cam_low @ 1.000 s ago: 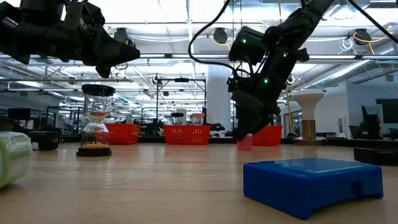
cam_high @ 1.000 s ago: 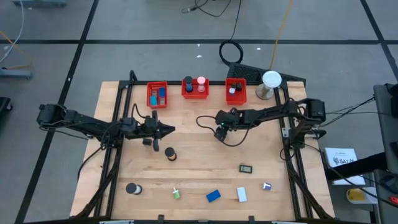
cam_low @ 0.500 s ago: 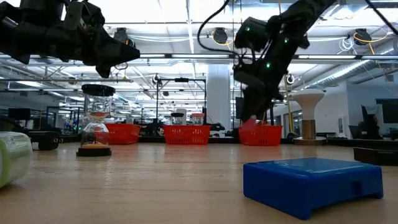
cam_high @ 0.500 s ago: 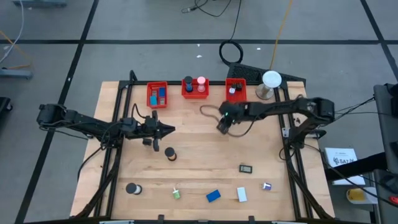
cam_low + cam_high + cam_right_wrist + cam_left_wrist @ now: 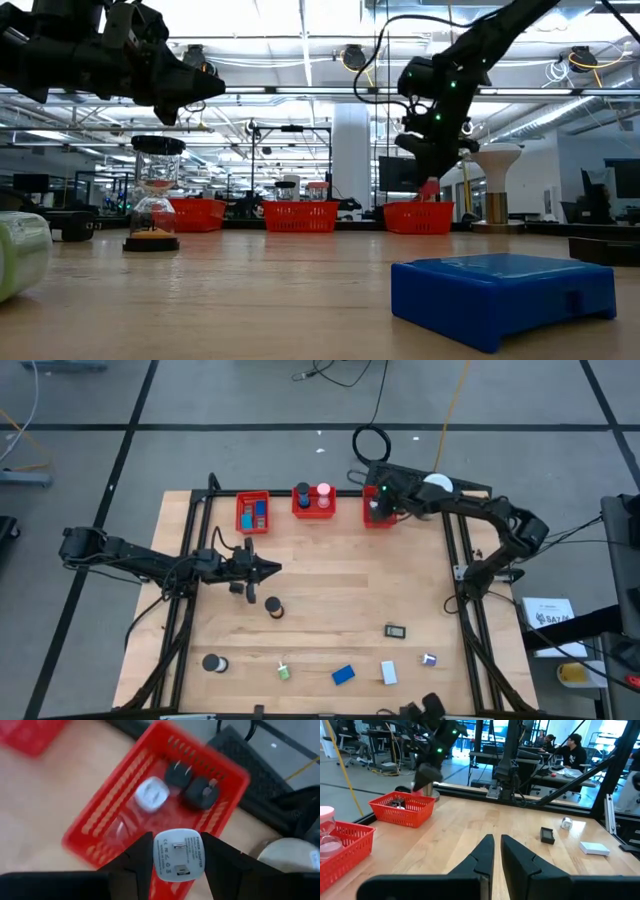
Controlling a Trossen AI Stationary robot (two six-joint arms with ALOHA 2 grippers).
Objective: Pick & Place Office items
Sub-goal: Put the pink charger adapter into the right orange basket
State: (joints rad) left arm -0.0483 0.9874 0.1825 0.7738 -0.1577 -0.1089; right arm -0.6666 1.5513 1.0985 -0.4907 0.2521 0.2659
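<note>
My right gripper [image 5: 376, 507] hangs over the right red bin [image 5: 381, 520], shut on a small white plug adapter [image 5: 178, 854] that shows pinkish in the low view [image 5: 430, 187]. That bin [image 5: 107, 817] holds another white adapter [image 5: 150, 794] and two black ones [image 5: 199, 791]. My left gripper [image 5: 271, 568] waits above the table's left middle, shut and holding nothing [image 5: 497, 845]. The other office items rest on the wood: an hourglass [image 5: 273, 607], a black roll [image 5: 212, 663], a green bit [image 5: 284, 672], a blue block [image 5: 343, 675] and a white block [image 5: 389, 674]. My right gripper pinches the white plug adapter by its two opposite sides [image 5: 159, 855], one finger [image 5: 137, 857] on each. The face with the printed label is turned toward the wrist camera. The fingers come from above, pointing down. The adapter is lifted clear, above the inside of the right red bin.
Three red bins line the far edge: left [image 5: 253, 513], middle [image 5: 313, 501], right. A white dome [image 5: 436, 488] stands by the far right corner. A small black device [image 5: 395, 630] and a white-blue bit [image 5: 429, 659] lie near right. Bare wood spans the table's middle.
My right gripper has lifted the adapter from the table's middle and carried it up and toward the far edge, until it hangs over the right red bin. It has closed on the adapter. The left arm has kept still.
</note>
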